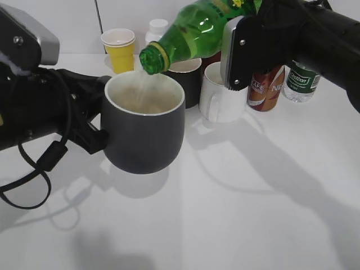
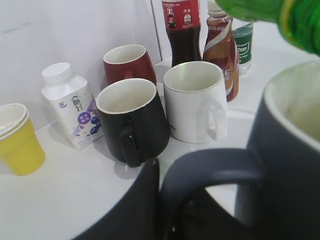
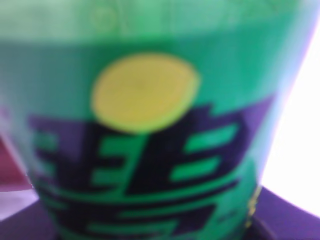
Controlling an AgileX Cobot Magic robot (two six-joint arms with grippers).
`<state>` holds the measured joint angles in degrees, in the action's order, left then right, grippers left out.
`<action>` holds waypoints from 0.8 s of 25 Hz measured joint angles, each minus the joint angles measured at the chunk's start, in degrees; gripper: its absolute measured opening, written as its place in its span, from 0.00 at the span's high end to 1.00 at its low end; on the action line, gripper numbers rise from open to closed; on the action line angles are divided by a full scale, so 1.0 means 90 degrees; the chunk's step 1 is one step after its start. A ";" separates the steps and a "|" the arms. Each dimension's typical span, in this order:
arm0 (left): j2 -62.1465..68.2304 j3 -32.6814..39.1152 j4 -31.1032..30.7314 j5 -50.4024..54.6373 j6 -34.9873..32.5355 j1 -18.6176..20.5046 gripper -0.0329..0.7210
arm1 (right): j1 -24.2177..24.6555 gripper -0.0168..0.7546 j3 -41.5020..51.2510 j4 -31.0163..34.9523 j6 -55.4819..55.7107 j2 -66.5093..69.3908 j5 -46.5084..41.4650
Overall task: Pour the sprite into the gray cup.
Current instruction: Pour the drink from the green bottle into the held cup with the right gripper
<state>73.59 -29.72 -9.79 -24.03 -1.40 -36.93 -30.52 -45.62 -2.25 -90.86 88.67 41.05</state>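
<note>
Your left claw (image 1: 104, 121) is clamped on the gray cup (image 1: 143, 126) handle; your right claw (image 1: 239, 50) grips the tilted sprite (image 1: 194, 31).

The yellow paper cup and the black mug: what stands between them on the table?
In the left wrist view, a small white milk carton stands between the yellow paper cup and the black mug, near the wall.

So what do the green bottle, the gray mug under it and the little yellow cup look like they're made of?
The green bottle: thin translucent plastic, glossy, since light passes through it. The gray mug: probably ceramic, with a matte dark outside, a cream glazed inside and a thick rim. The yellow cup: likely paper, thin-walled with a rolled white rim.
</note>
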 joint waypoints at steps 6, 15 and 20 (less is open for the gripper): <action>0.0000 0.0000 0.0000 0.0005 0.0000 0.0000 0.89 | 0.0000 0.48 0.0000 0.0000 0.0000 0.0000 0.0000; 0.0000 0.0000 0.0000 -0.0055 0.0000 0.0000 0.89 | 0.0000 0.48 -0.0005 -0.0005 0.1243 -0.0040 -0.0992; 0.0000 0.0000 0.0063 -0.0186 0.0000 0.0000 0.89 | 0.0000 0.48 0.0118 -0.0168 0.2450 -0.0286 -0.1292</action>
<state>73.59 -29.72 -9.23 -25.70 -1.40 -36.93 -30.52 -44.56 -3.77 -68.81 86.10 29.42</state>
